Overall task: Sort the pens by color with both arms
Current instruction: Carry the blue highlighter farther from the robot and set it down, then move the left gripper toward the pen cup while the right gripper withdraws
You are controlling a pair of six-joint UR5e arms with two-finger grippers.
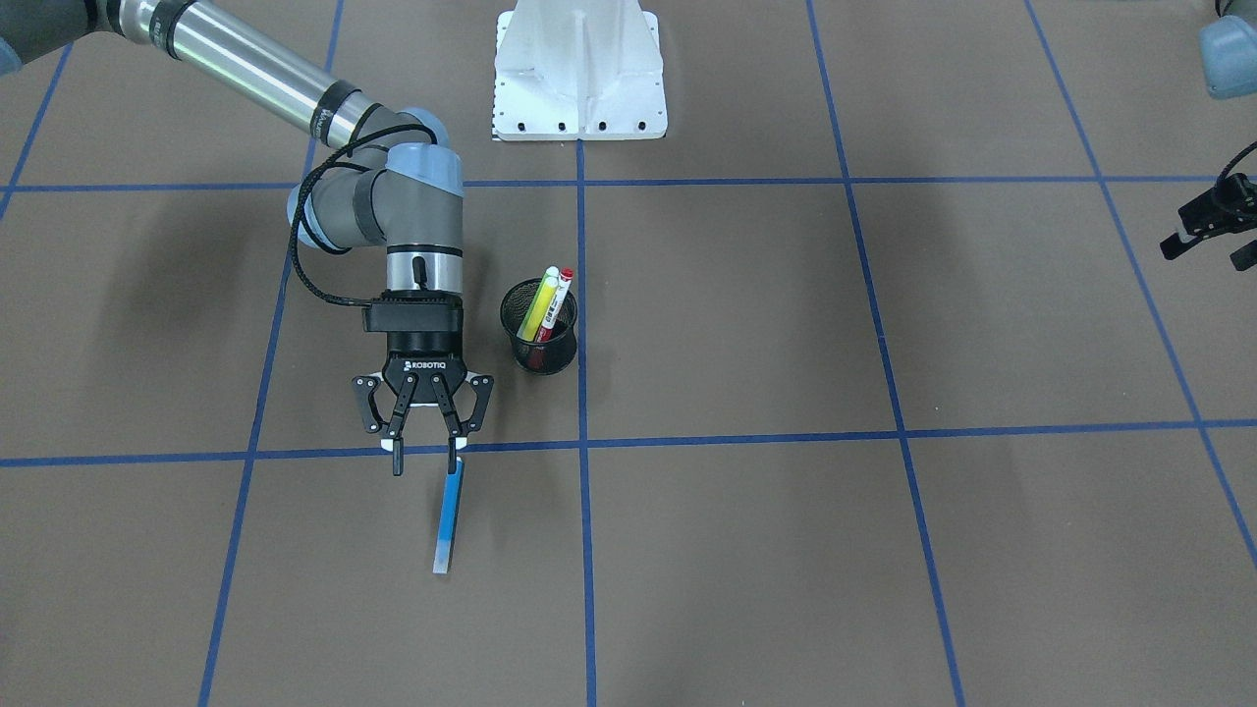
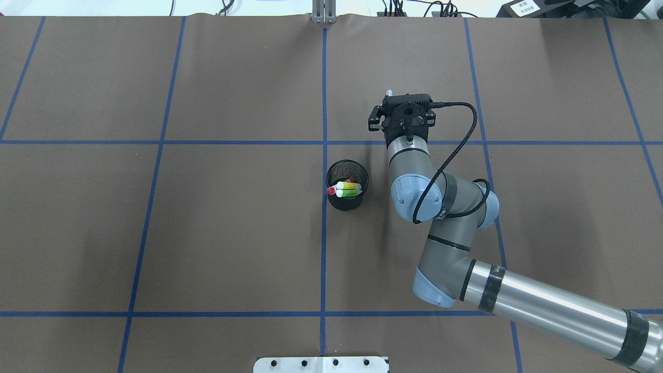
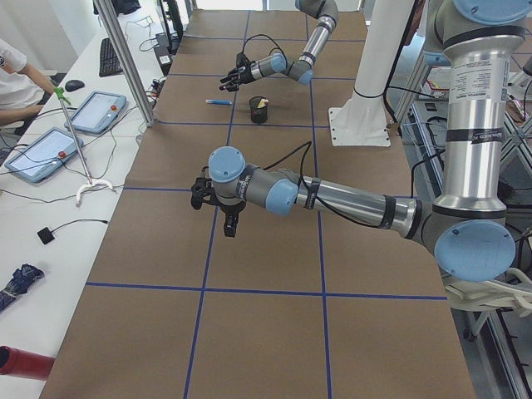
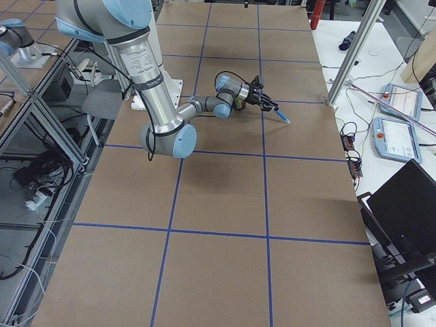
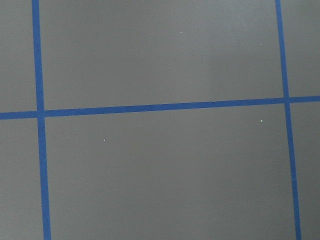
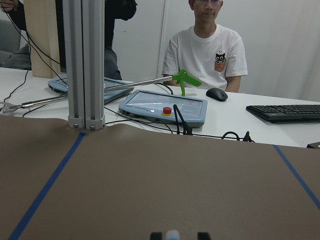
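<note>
Your right gripper (image 1: 425, 457) spread apart, blue pen (image 1: 448, 520) at one fingertip, pointing toward your edge of the counter (image 1: 884, 589), cup (image 1: 539, 344) of other pens (image 2: 348, 189) near mid-counter, left gripper (image 1: 1206, 251) apart too, well away.

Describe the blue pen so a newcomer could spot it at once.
Find the black mesh cup on the brown table, then the right arm's black gripper beside it. The slim blue marker pen lies at its fingers, the only pen outside the cup.

A black mesh cup (image 1: 562, 352) (upright) on the brown table (image 1: 786, 314).
</note>
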